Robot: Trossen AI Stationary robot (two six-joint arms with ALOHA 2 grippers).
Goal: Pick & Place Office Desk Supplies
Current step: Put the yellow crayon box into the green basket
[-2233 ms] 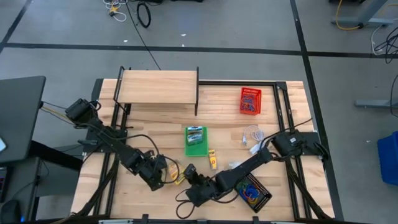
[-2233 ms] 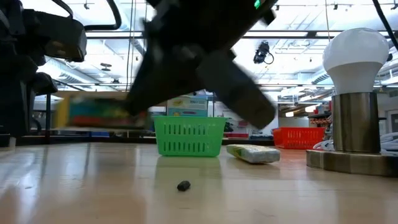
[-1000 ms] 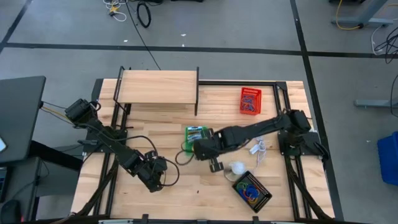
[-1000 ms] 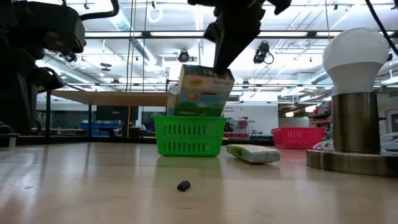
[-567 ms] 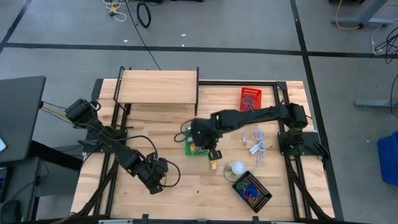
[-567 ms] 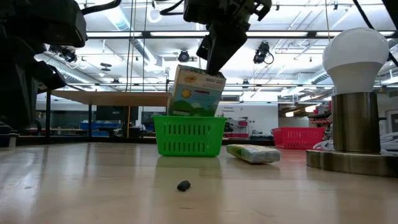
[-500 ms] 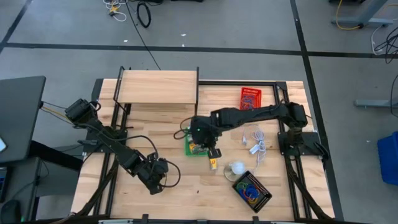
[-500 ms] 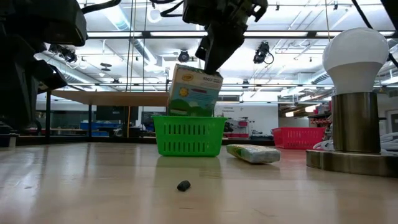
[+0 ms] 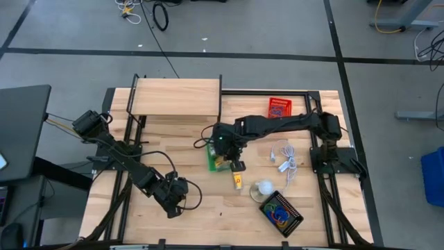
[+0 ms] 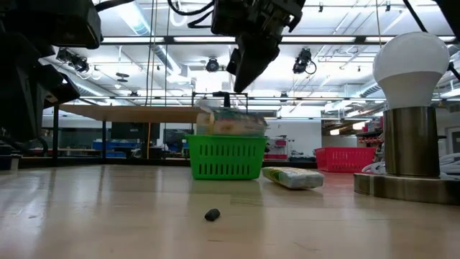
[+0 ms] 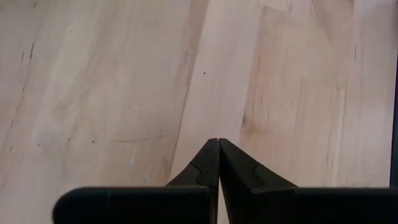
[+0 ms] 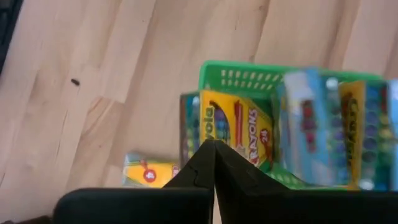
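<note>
The wooden counter carried a raised shelf at its far edge. Mid-counter stood the green basket, with the crayon box lying across its rim. The right hand hung just above it, fingers together, gripping nothing. The left hand, fingers also together and empty, hovered near the near-left corner. A small yellow packet lay just nearside of the basket.

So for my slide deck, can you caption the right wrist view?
Right arm's shut jaws hover above a crayon box lying in the green basket on the wooden table.
</note>
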